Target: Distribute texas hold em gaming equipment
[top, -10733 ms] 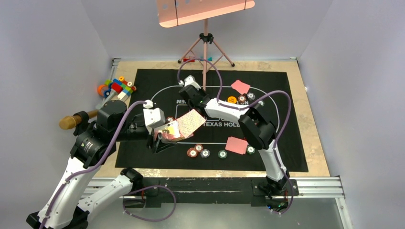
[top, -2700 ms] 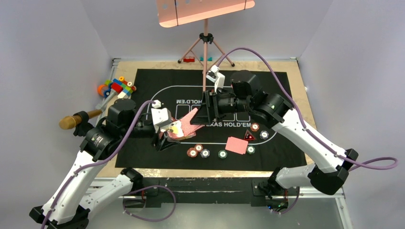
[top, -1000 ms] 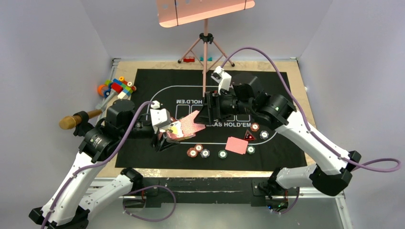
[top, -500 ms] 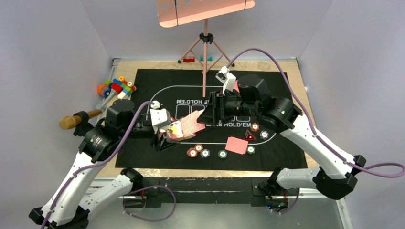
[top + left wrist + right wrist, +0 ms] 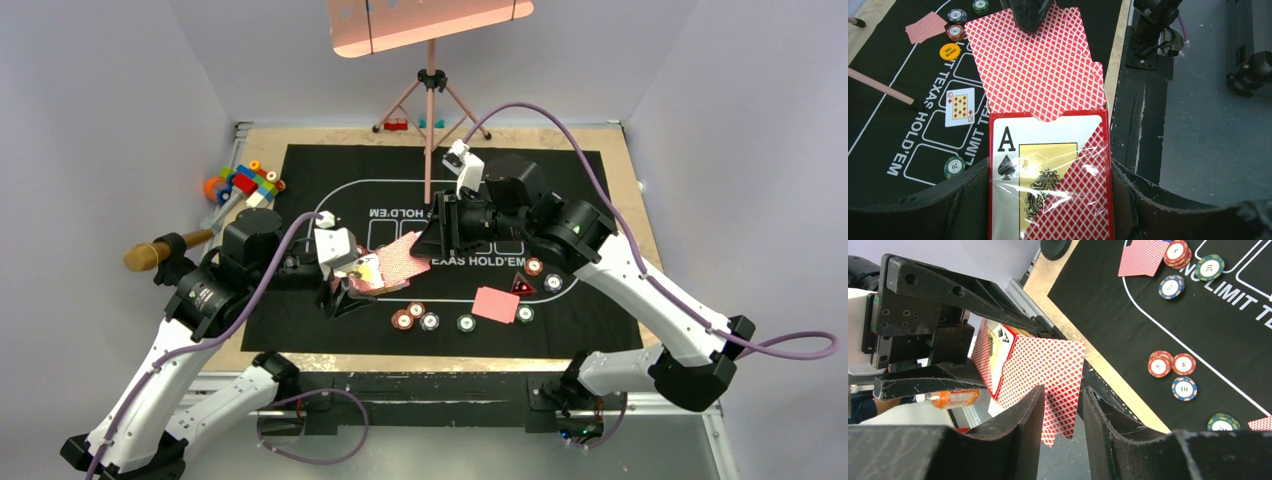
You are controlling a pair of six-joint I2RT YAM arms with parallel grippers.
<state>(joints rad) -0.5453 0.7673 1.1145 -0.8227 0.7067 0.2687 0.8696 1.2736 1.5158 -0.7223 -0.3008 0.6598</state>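
Observation:
My left gripper (image 5: 345, 290) is shut on a red card box (image 5: 1050, 175) with an ace of spades on its face. Several pink-red-backed cards (image 5: 1033, 65) stick out of the box in a fan. My right gripper (image 5: 1063, 390) is at their far end, its jaws a narrow gap apart with the card ends (image 5: 1048, 375) between them; one fingertip (image 5: 1028, 12) overlaps the top card. Striped chips (image 5: 410, 315) lie on the mat, with one card (image 5: 495, 304) and a dark triangle (image 5: 521, 286). An orange button (image 5: 949, 51) and a face-up ten of diamonds (image 5: 959, 106) lie farther off.
The black printed mat (image 5: 450, 160) covers the board. Toy blocks (image 5: 245, 182) sit at the back left, with a wooden handle (image 5: 160, 250) nearer. A tripod (image 5: 430, 100) stands at the back centre. More chips (image 5: 1170, 286) and a card (image 5: 1143, 257) lie on the mat.
My right gripper drifted a little right, then back left at the ends of the cards. My left gripper and the box have stayed put.

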